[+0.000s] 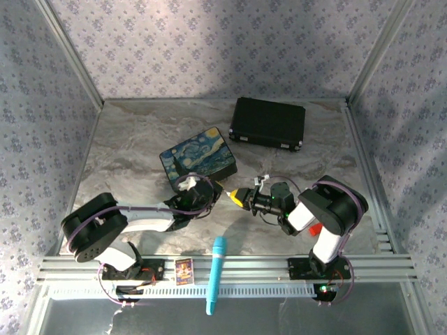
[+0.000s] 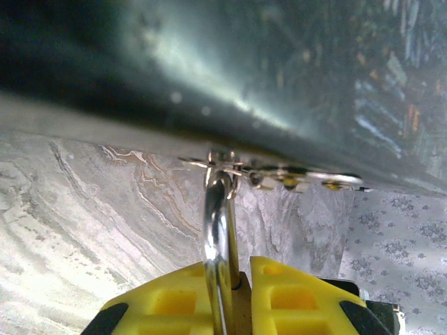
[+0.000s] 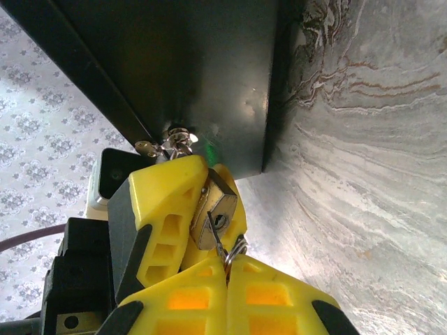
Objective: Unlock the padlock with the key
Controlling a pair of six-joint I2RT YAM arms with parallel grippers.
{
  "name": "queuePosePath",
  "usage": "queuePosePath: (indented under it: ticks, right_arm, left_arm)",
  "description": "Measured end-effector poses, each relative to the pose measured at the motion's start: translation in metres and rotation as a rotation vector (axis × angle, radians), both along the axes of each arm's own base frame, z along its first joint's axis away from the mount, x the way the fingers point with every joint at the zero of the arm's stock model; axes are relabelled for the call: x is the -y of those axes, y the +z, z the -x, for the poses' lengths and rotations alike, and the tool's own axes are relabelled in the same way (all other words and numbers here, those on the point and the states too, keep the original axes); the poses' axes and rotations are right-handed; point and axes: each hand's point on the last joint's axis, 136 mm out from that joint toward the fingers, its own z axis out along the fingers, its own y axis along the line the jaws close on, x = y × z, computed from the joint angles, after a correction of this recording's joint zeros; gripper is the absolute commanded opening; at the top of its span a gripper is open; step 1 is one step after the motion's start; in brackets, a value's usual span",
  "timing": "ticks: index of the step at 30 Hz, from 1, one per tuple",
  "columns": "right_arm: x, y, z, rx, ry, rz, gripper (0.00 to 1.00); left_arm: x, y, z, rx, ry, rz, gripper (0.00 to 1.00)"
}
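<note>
Yellow fingers of my right claw pinch the key at the keyhole. Left claw clamps the padlock, hanging from the box hasp: probably light, rigid, slippery brass; grip body flats.

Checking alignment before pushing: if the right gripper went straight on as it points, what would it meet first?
The padlock, keyhole end on, clamped in the left gripper close ahead; the right gripper holds the key, which seems to touch the keyhole.

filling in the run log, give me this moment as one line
left gripper: shut on padlock | right gripper: shut on key | key: tip at keyhole | shackle: through latch of painted box
</note>
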Motion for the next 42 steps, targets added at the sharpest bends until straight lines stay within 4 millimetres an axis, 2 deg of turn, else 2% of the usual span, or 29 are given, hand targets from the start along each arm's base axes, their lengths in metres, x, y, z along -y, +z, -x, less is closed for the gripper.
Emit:
queuePosePath:
  ticks: [18, 35, 42]
  right_arm:
    - [0.008, -0.005, 0.002, -0.013, -0.019, 0.012, 0.0]
    - [-0.003, 0.004, 0.003, 0.011, 0.004, -0.005, 0.0]
    - [0.005, -0.006, 0.007, -0.012, -0.013, 0.016, 0.0]
  left_arm:
    - [0.001, 0.0, 0.001, -0.001, -0.003, -0.001, 0.09]
    - [0.001, 0.0, 0.001, -0.002, -0.003, 0.001, 0.09]
    - [0.0, 0.002, 0.002, -0.007, 0.002, 0.009, 0.09]
